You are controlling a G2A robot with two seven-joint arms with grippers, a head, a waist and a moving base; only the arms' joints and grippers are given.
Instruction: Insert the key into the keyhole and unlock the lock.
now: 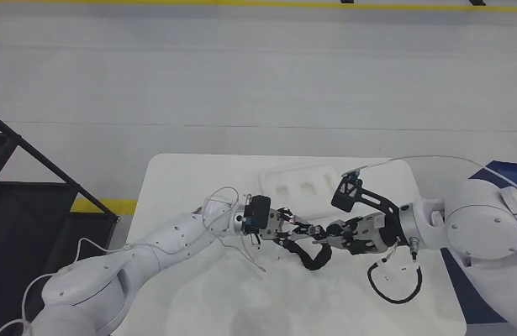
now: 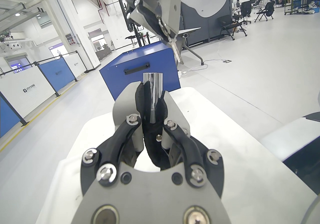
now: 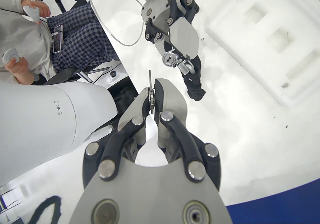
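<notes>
Holding both parts above the bench (image 1: pixel 191 181): left gripper (image 2: pixel 150 93) closed tight on the lock (image 2: pixel 153 82), right gripper (image 3: pixel 153 90) pinching the key (image 3: pixel 150 77). The keyhole (image 3: pixel 168 59) faces the key tip from the left, near but apart (blade axis looks slightly offset). Next: line up the axis, then push in.
</notes>
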